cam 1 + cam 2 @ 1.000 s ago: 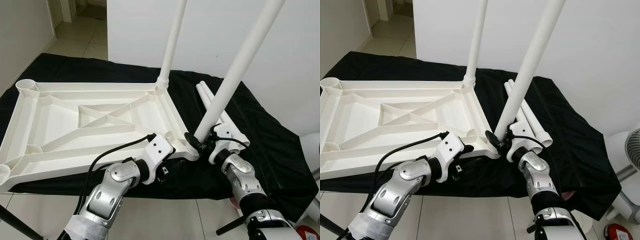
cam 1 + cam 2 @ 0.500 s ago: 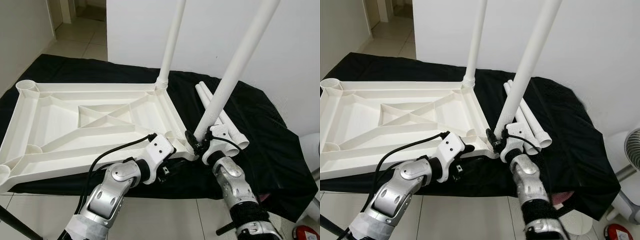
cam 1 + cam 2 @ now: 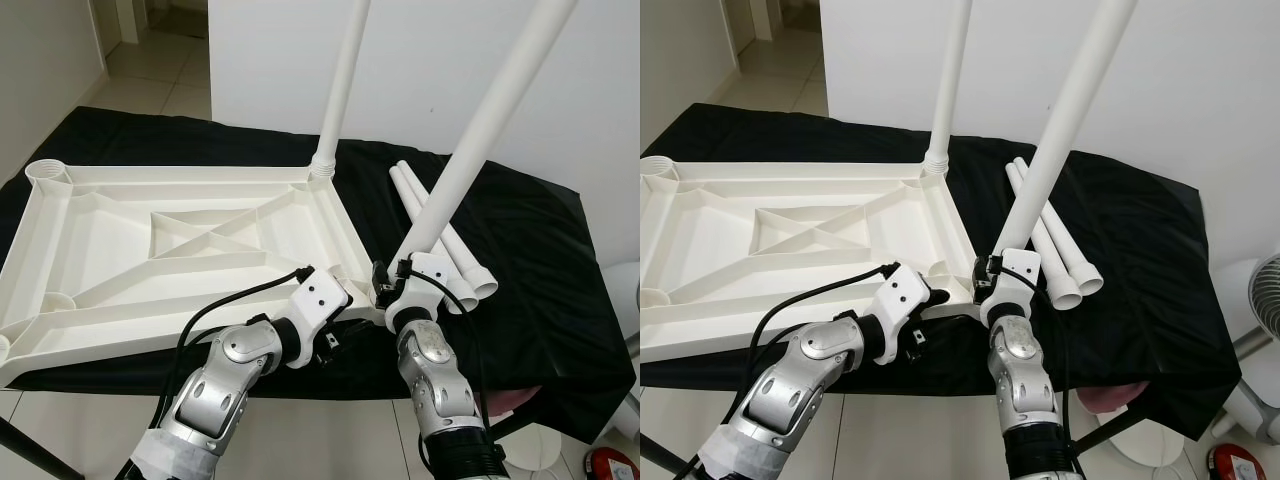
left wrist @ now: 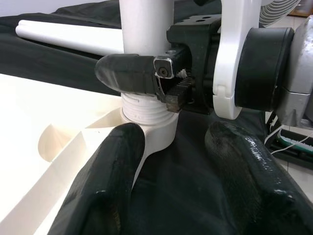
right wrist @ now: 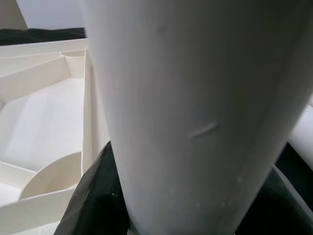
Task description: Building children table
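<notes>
The white table top point(image 3: 200, 180) lies upside down on a black cloth point(image 3: 540, 250). One white leg point(image 3: 342, 80) stands upright in its far right corner. A second leg point(image 3: 480, 130) leans to the right, its threaded foot in the near right corner socket point(image 4: 149, 122). My right gripper point(image 3: 392, 278) is shut on this leg just above the socket; one of its fingers point(image 4: 129, 73) wraps the base. My left gripper point(image 3: 345, 328) is open at the same corner, with one finger point(image 4: 110, 181) against the socket and the other over the cloth. Two spare legs point(image 3: 470, 270) lie to the right.
A white wall stands close behind the cloth. Empty sockets point(image 3: 48, 172) mark the table top's left corners. A fan point(image 3: 1265, 290) and a red object point(image 3: 610, 465) are low on the right, and something pink point(image 3: 1110, 398) is under the cloth's edge. Tiled floor lies in front.
My right forearm has swung left, round under the leaning leg, with the gripper still shut on it. The leg stays tilted in its socket. The left arm has not moved.
</notes>
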You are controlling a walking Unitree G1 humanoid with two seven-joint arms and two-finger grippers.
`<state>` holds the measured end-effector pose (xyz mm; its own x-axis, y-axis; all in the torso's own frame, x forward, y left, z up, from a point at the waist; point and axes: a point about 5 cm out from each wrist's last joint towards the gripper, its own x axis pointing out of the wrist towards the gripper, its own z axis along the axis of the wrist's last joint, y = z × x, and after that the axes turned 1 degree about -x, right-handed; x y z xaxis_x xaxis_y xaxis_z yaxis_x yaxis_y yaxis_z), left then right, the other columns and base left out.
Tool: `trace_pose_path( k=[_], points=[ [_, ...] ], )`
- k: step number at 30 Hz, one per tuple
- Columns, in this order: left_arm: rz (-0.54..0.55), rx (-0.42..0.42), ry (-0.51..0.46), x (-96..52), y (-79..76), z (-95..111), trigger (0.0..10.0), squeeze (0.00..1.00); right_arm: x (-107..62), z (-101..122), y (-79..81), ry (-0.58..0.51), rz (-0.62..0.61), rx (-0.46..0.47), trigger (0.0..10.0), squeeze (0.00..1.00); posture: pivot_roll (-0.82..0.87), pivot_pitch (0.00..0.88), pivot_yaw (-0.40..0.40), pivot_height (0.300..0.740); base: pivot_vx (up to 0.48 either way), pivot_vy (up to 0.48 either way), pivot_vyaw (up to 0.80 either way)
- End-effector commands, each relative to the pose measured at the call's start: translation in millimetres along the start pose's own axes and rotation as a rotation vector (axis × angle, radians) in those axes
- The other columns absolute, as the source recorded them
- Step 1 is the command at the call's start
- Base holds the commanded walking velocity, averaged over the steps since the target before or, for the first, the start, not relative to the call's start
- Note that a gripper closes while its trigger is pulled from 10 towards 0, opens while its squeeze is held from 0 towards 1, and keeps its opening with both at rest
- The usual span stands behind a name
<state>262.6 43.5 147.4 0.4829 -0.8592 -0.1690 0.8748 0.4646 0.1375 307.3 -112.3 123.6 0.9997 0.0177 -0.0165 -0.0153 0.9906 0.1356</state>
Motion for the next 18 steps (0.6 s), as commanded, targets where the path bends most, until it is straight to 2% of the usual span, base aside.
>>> trace_pose_path(
  k=[1,8,9,18],
  points=[
    [0.040,0.006,0.000,3.4,1.2,1.9,10.0,0.00,-6.4,-14.5,4.2,0.077,0.012,0.005,10.0,0.00,0.02,0.000,-0.135,0.740,0.000,0.000,0.00],
    [0.041,0.007,0.001,3.5,1.7,2.0,10.0,0.00,-6.2,-13.0,1.2,0.077,0.009,-0.001,10.0,0.00,0.01,0.000,-0.136,0.740,0.000,0.000,0.00],
    [0.043,0.007,0.000,3.3,2.1,2.1,10.0,0.00,-6.6,-12.3,0.8,0.077,0.008,-0.005,10.0,1.00,0.02,0.000,-0.136,0.740,0.000,0.000,0.00],
    [0.047,0.007,0.000,2.8,1.4,1.9,10.0,0.00,-6.0,-9.3,-3.0,0.066,0.023,0.003,10.0,1.00,0.02,0.000,-0.138,0.740,0.000,0.000,0.00]
  ],
)
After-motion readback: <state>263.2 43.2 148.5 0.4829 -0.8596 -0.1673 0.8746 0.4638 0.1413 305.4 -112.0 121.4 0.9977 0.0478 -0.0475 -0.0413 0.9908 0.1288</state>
